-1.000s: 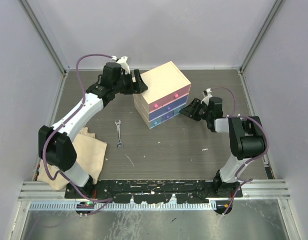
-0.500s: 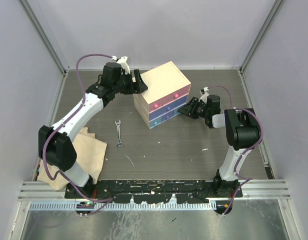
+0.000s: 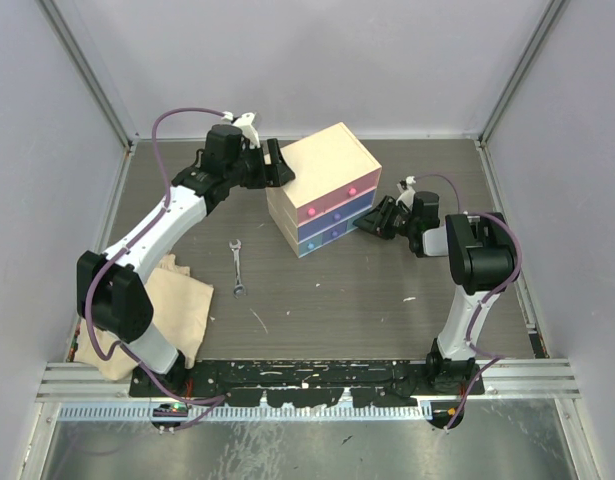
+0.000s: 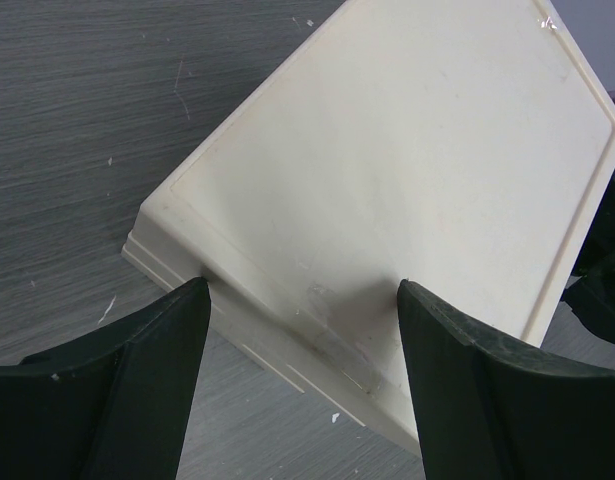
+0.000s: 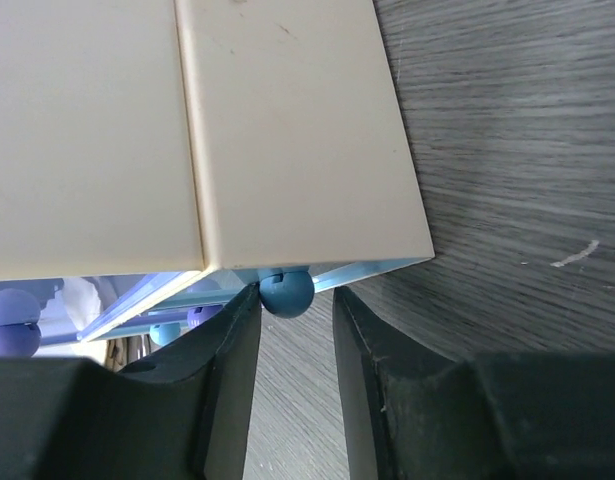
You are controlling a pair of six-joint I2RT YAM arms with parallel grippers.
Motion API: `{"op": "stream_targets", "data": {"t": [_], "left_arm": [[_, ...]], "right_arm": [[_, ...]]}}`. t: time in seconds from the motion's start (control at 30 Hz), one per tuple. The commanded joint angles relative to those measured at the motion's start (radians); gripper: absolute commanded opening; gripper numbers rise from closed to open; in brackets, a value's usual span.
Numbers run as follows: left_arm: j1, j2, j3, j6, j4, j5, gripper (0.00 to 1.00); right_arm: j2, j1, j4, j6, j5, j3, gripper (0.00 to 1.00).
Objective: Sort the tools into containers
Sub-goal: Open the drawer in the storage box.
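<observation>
Bracketing the blue knob [image 5: 286,291] of the bottom blue drawer [image 3: 325,238], the right hand [image 5: 295,308] is part-closed, not yet clamped. The left hand [image 4: 302,290], released, sits against the cream chest [image 3: 327,165] on the counter [image 3: 377,295]. Expect a light drawer and a small, slippery knob; pinch it squarely. A silver wrench [image 3: 236,266] lies apart.

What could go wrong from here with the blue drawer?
The blue knob sits at the very tips of the right hand, nearer one finger, so it may slip out when pulled. The left hand only straddles the left side edge of the chest, jaws open, so the chest could slide or turn.
</observation>
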Motion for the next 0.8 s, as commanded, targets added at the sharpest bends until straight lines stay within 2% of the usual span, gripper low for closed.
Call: {"op": "stream_targets", "data": {"t": [0.0, 0.37, 0.77], "left_arm": [[-0.024, 0.040, 0.006, 0.046, -0.052, 0.013, 0.74], [-0.024, 0.036, 0.007, 0.046, -0.054, 0.008, 0.73], [-0.023, 0.036, 0.015, 0.051, -0.070, -0.008, 0.74]], "right_arm": [[-0.008, 0.002, 0.126, 0.015, 0.003, 0.045, 0.38], [-0.036, 0.004, 0.170, 0.019, 0.011, 0.011, 0.16], [-0.090, -0.005, 0.119, -0.025, -0.016, -0.135, 0.11]]}}
